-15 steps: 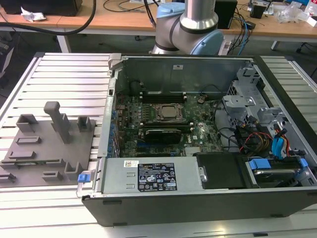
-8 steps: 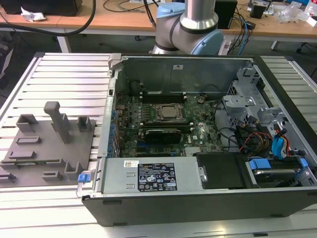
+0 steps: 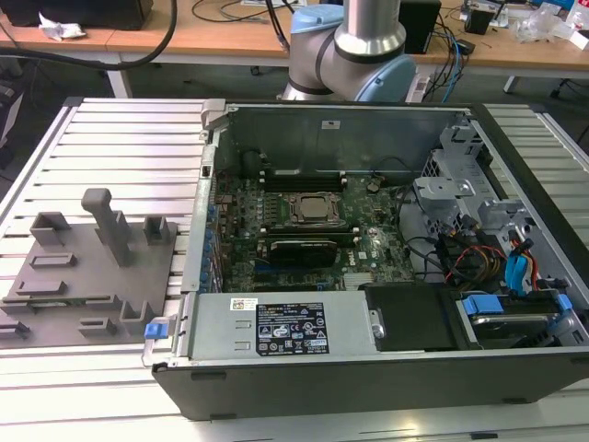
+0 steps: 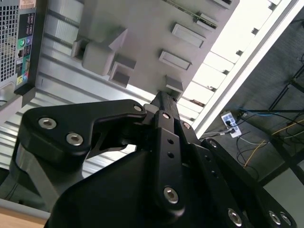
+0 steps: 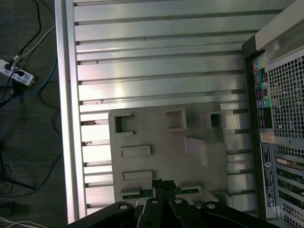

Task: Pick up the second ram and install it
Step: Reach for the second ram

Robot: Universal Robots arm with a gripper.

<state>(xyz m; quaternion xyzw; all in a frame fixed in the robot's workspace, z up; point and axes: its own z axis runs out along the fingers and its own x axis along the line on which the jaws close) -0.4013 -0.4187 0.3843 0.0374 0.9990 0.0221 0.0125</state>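
The second ram (image 5: pixel 140 192) lies in a slot of the grey fixture plate (image 5: pixel 166 142), and I see only its two green ends because the hand (image 5: pixel 163 183) covers its middle. The hand is shut but not clenched on it. It points down at the plate, which sits between the counter's (image 5: pixel 156 71) edge and the computer case (image 5: pixel 280 118).

Power supply label (image 3: pixel 293 329): black sticker with white print, sitting on the grey power supply (image 3: pixel 221 324); wording too small to read.
White sticker (image 3: pixel 244 303): sitting beside it; unreadable.
Rear sticker (image 5: pixel 268 164): running down the computer case (image 5: pixel 285 95) back; print unreadable.
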